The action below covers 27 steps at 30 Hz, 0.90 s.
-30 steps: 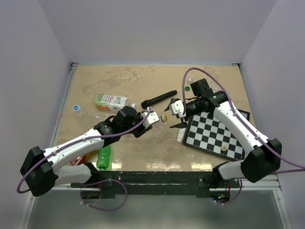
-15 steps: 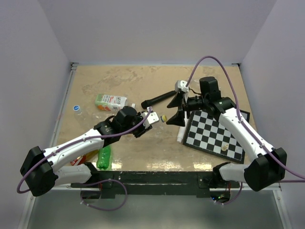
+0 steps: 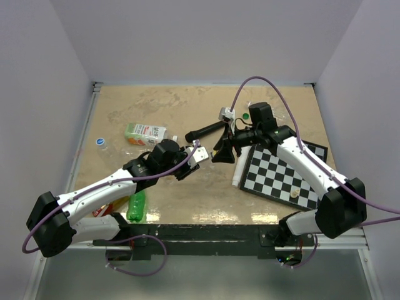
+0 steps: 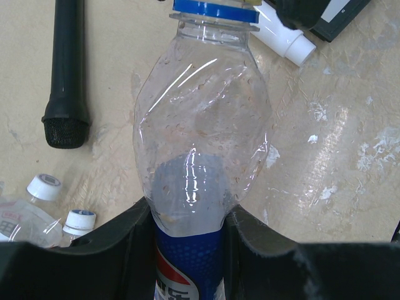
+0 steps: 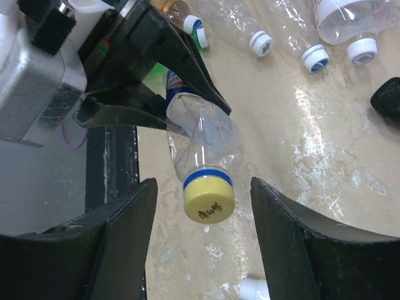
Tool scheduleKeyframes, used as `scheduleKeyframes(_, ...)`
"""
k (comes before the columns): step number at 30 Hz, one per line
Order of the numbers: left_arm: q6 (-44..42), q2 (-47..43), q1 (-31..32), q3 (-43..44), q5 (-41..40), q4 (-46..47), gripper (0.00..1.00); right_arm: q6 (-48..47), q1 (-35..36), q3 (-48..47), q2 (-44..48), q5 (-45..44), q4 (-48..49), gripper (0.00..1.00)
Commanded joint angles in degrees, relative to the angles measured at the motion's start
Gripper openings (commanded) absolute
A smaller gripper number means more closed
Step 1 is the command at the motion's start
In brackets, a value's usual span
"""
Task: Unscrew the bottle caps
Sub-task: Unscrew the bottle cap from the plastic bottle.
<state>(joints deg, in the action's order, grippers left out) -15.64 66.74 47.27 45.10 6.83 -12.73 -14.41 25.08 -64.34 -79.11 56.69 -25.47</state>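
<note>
My left gripper [image 4: 187,250] is shut on the blue-labelled lower body of a clear Pepsi bottle [image 4: 200,125], held tilted above the table with its neck toward the right arm. The bottle's yellow cap [image 5: 209,201] sits above a blue ring. My right gripper [image 5: 203,206] is open, one finger on each side of the cap with a gap on both sides, touching nothing. From above, the right gripper [image 3: 220,152] covers the cap, just right of the left gripper [image 3: 197,155]. Other clear bottles with white caps [image 5: 312,57] lie on the table.
A black microphone [image 3: 208,130] lies behind the grippers and a white capped tube beside the chessboard [image 3: 284,175]. A white-and-green carton [image 3: 145,134], a clear bottle with a blue cap [image 3: 99,141], a loose green cap [image 3: 245,115] and a green bottle [image 3: 136,206] are also on the table.
My right gripper swung left and came in around the yellow cap, its jaws narrowing after opening wide. The left arm and its bottle stayed put.
</note>
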Motion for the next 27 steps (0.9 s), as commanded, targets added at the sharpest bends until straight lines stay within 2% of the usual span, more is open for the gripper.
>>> scheduleKeyframes(1,-0.2,-1.0,-0.3,0.7,-0.3,2.0,0.0,1.1,0.1,-0.4,1.2,-0.9,0.2,0.63)
scheduleKeyframes(3,-0.3,-1.1,-0.2,0.6,-0.2,2.1,0.0,1.1,0.1,0.0,1.7,-1.1,0.2,0.62)
scheduleKeyframes(7,-0.2,-1.1,-0.3,0.7,-0.3,2.1,0.0,1.3,0.1,0.4,2.0,-0.8,0.1,0.49)
scheduleKeyframes(13,-0.2,-1.3,-0.3,0.7,-0.6,1.9,0.0,-0.4,0.1,-0.3,1.1,0.4,-1.7,0.18)
scheduleKeyframes(16,-0.3,-1.3,-0.3,0.6,-0.4,2.0,0.0,-4.1,0.1,-1.4,0.7,0.7,-3.9,0.1)
scheduleKeyframes(19,-0.4,-1.3,-0.3,0.6,-0.2,1.9,0.0,-16.6,0.1,-5.4,-1.4,1.2,-11.5,0.0)
scheduleKeyframes(23,-0.4,-1.3,-0.3,0.5,0.0,2.1,0.0,-44.9,0.1,-12.1,-6.7,1.7,-27.7,0.0)
scheduleKeyframes(27,-0.6,-1.2,-0.2,0.5,0.0,1.9,0.0,-68.0,0.1,-15.8,-9.7,0.9,-36.3,0.0)
